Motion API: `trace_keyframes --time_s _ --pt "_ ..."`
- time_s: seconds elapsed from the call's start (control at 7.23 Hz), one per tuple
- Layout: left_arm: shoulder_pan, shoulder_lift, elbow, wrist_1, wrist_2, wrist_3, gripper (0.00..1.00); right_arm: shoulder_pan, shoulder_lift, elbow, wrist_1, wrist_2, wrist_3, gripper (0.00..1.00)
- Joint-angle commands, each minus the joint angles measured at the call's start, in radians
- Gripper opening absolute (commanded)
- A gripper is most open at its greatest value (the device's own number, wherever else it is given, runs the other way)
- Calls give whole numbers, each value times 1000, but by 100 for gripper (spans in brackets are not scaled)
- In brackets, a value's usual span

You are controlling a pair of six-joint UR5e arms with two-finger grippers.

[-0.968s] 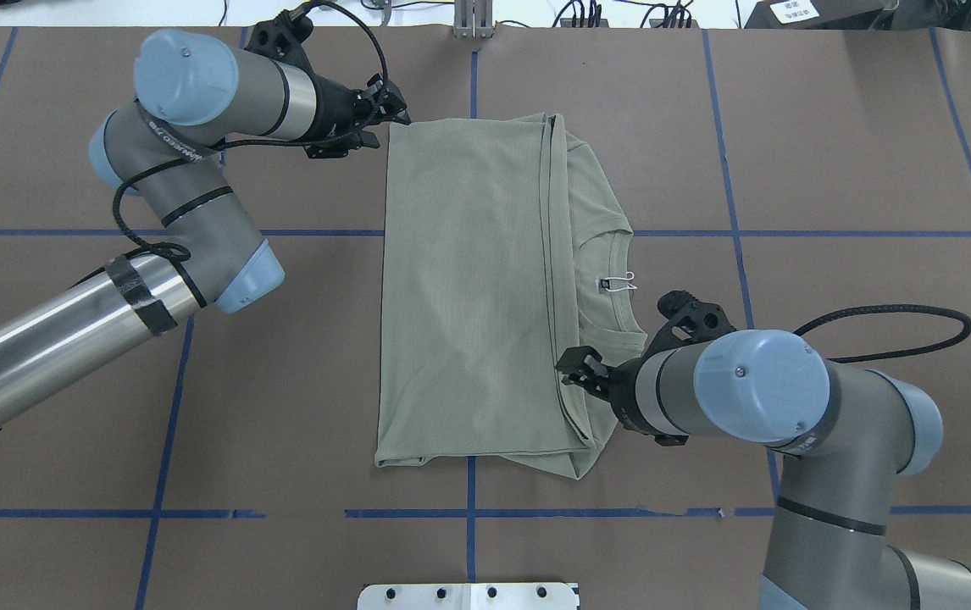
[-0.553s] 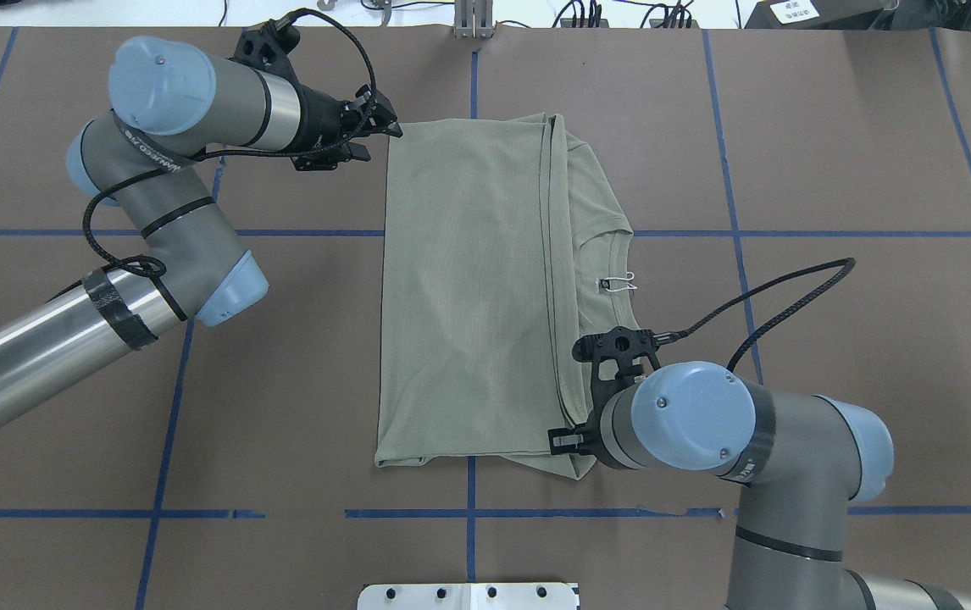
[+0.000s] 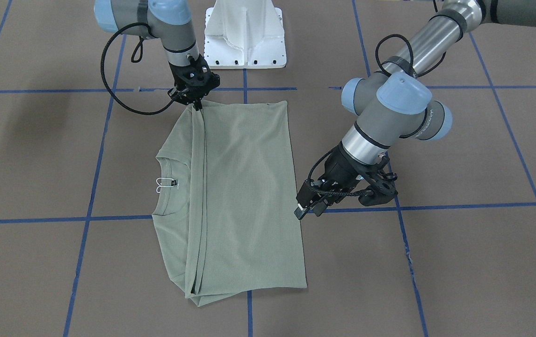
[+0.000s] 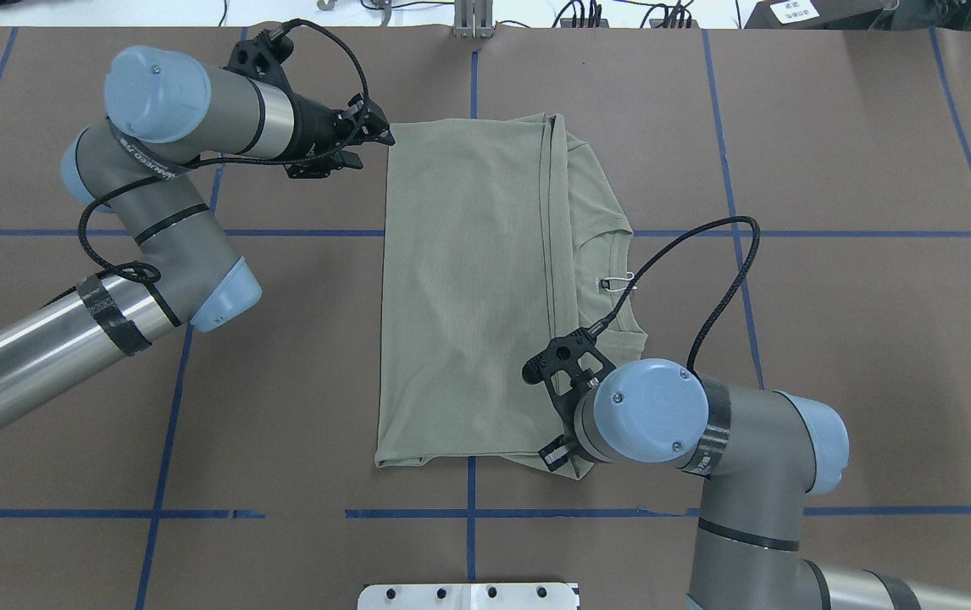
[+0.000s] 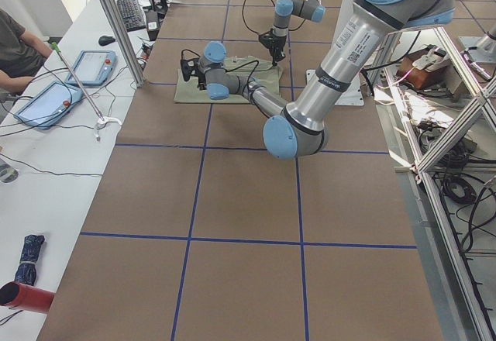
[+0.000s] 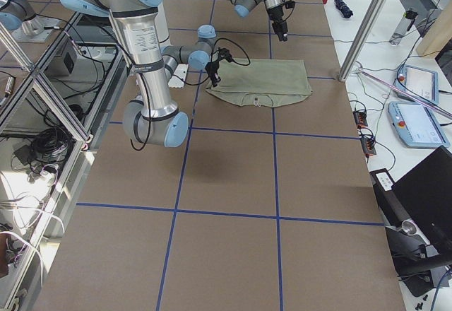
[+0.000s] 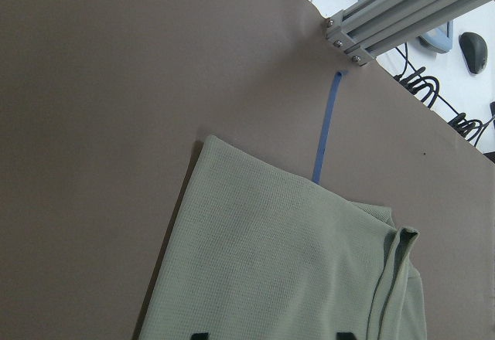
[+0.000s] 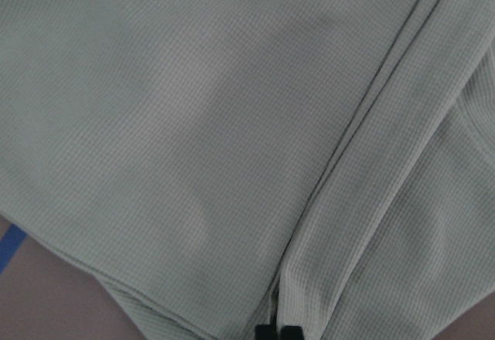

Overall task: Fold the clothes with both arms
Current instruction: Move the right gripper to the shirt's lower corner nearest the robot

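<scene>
The sage-green shirt [image 4: 468,288] lies folded flat on the brown table, with its neck and white hang tag [image 4: 618,281] on the overhead view's right. My left gripper [image 4: 377,140] is open and empty, raised just off the shirt's far left corner; it also shows in the front view [image 3: 303,208]. The left wrist view looks down on that corner [image 7: 209,143]. My right gripper [image 4: 555,453] is shut, its tips low at the shirt's near right corner, on the fold edge [image 8: 340,170]. I cannot tell whether it pinches cloth. It also shows in the front view [image 3: 198,104].
The white pedestal base [image 3: 244,37] stands at the near table edge. Blue tape lines [image 4: 731,233] cross the table. An aluminium post [image 4: 473,17] stands at the far edge. Tablets [image 5: 97,67] and a seated person [image 5: 15,46] are beyond that edge.
My right gripper has swung along the fold edge to the shirt's near right corner. My left gripper has drawn back slightly from the far left corner. The shirt has not moved.
</scene>
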Motion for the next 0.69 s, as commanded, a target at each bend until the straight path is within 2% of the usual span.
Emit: trace_keyframes --time_s 0.0,0.28,0.41,0.55 --pt "0 2 0 0 1 0 63 28 7 -11 -2 7 -51 0" --pt "0 1 0 0 3 0 63 49 -16 2 3 46 -59 0" --pt "0 1 -2 0 3 0 63 49 -60 23 4 45 -45 0" --pt "0 1 -2 0 6 0 63 46 -188 96 14 42 -8 0"
